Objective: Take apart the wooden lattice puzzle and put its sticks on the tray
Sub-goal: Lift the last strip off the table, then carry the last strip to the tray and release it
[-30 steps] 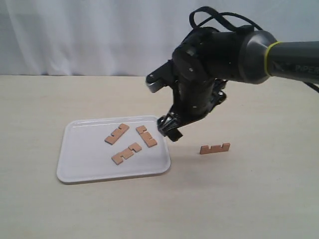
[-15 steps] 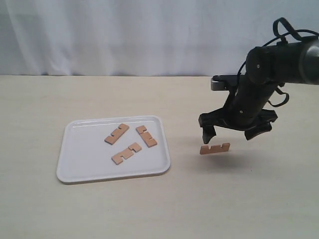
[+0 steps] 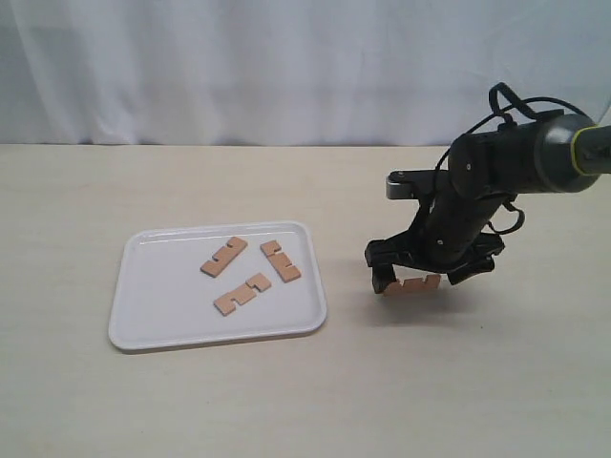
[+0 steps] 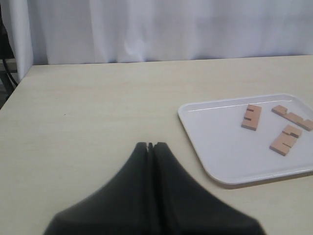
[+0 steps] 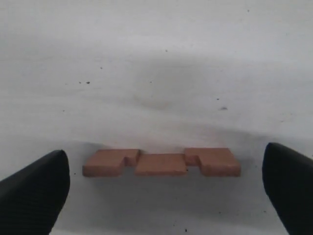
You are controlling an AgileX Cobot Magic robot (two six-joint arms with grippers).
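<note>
I count three sticks [image 3: 241, 294] on the tray [image 3: 143, 329], so only the last stick [image 5: 161, 163] is left, lying on the table [image 3: 286, 401] between my right gripper's [image 3: 418, 278] spread jaws, not yet pinched; left gripper [image 4: 150, 146] pressed together

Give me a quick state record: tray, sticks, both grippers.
tray: holds three sticks, flat, separate
fourth stick: on the table, outside the tray
right gripper: open, fingers either side of the fourth stick, not closed on it
left gripper: shut, empty
left to do: fourth stick onto tray
</note>
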